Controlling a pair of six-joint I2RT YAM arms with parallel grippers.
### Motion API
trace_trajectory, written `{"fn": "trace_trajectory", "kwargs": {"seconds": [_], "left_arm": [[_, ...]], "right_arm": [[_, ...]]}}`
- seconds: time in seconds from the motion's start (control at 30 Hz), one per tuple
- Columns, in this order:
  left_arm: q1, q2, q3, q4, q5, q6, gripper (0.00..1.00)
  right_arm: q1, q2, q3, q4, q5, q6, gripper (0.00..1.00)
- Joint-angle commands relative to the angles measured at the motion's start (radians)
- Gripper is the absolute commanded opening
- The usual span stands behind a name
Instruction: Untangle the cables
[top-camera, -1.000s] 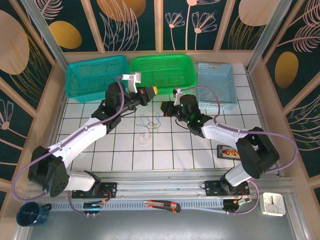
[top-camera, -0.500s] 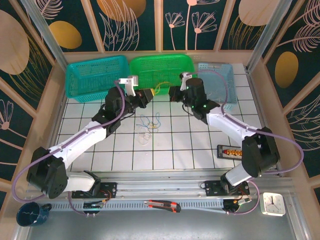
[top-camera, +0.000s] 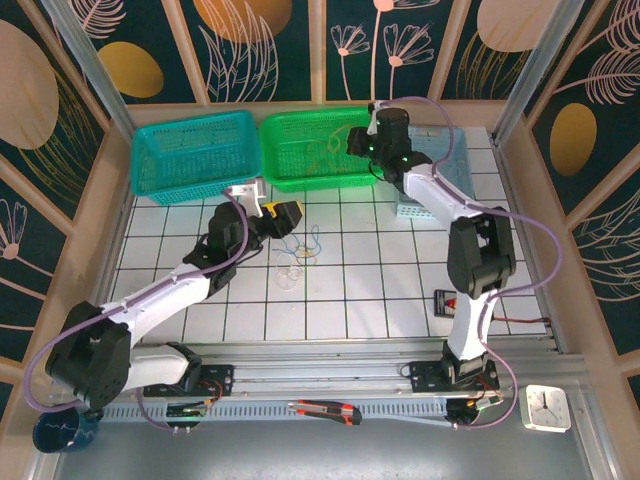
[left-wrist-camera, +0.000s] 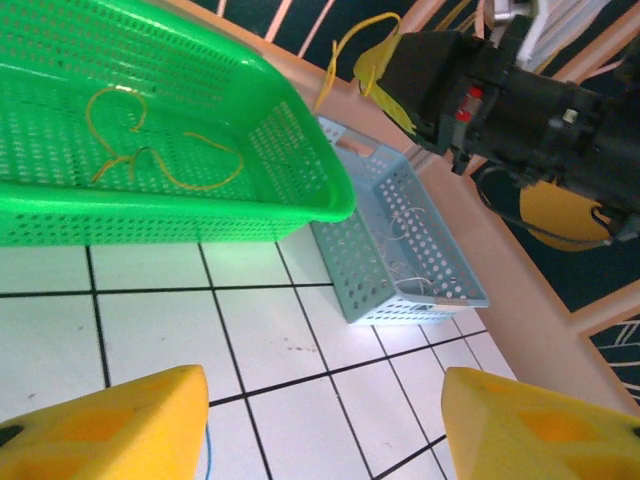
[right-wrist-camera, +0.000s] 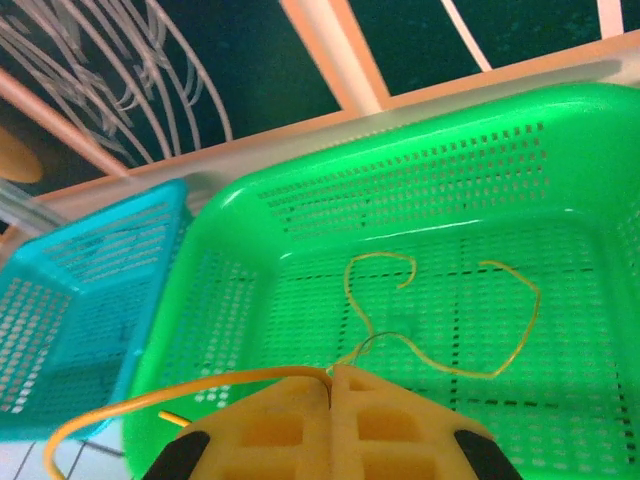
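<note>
The right gripper (right-wrist-camera: 330, 385) pinches a yellow cable (right-wrist-camera: 240, 374) above the green basket (right-wrist-camera: 300, 200), where a second yellow cable (right-wrist-camera: 440, 310) lies. The left gripper (left-wrist-camera: 322, 425) stands wide open near the bunch of cables (top-camera: 298, 250), apparently white and blue, on the tiled table (top-camera: 380, 290).

Room in the middle, a wall at the far edge
My left jaws gape over bench (top-camera: 380, 280) tiles; ahead, the green basket (left-wrist-camera: 300, 190) and pale blue basket (left-wrist-camera: 400, 285) bar low passage. My right arm (top-camera: 435, 190) spans above both, a yellow cable (left-wrist-camera: 365, 60) dangling from its shut jaws. The cables (top-camera: 298, 255) sprawl just below my left jaws.
</note>
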Motion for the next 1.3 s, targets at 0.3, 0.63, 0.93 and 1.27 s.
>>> {"fn": "trace_trajectory", "kwargs": {"seconds": [0.3, 0.63, 0.93, 1.27], "left_arm": [[0.002, -0.037, -0.084, 0.065, -0.044, -0.018, 0.74], [0.002, -0.028, -0.067, 0.053, -0.042, -0.014, 0.80], [0.003, -0.050, -0.062, 0.010, -0.085, 0.004, 0.93], [0.048, -0.034, -0.033, -0.061, -0.095, -0.008, 0.99]], "right_arm": [[-0.046, 0.411, 0.515, -0.181, 0.040, -0.007, 0.00], [-0.074, 0.447, 0.626, -0.231, -0.056, -0.001, 0.46], [-0.018, 0.087, 0.158, -0.055, -0.122, 0.002, 0.46], [0.208, -0.296, -0.438, 0.086, -0.077, 0.048, 0.46]]}}
